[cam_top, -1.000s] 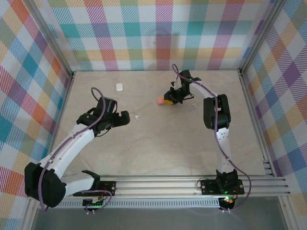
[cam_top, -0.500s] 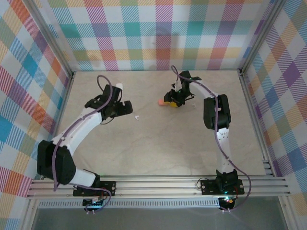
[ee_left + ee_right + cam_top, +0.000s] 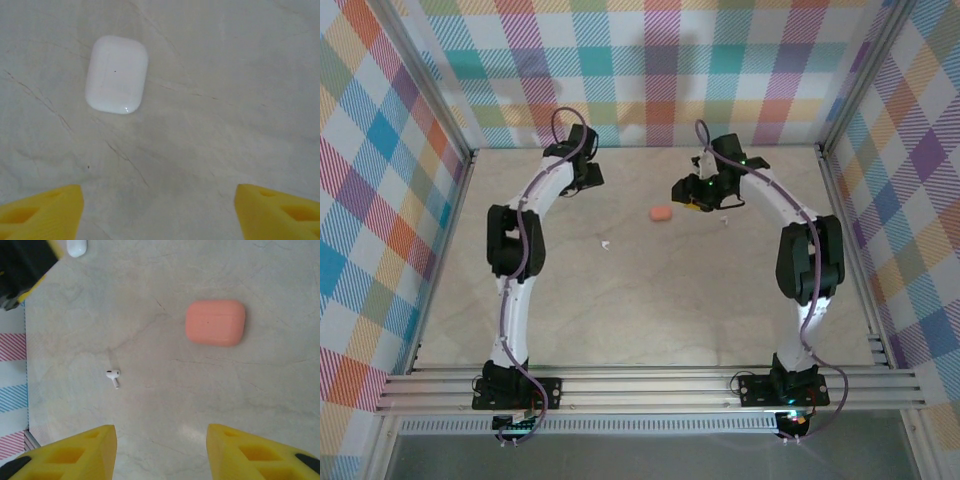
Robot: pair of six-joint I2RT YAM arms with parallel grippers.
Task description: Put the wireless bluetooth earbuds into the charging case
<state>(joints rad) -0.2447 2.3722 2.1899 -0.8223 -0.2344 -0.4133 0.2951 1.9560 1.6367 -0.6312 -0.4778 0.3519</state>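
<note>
The left gripper (image 3: 157, 215) hangs over the glossy white rounded plastic charging case (image 3: 116, 74), yellow jaws spread and empty. The case lies ahead of them and off-centre, so the gripper should probably centre over it, then descend and close gently across the narrow width, as the slick shell may squirt out. The right gripper (image 3: 160, 452) is likewise released, with a tiny white stemmed earbud (image 3: 113, 377) lying loose on the beige marbled tabletop (image 3: 150, 300), well apart from the salmon-pink rounded case (image 3: 215, 323). Neither case shows readable writing
</note>
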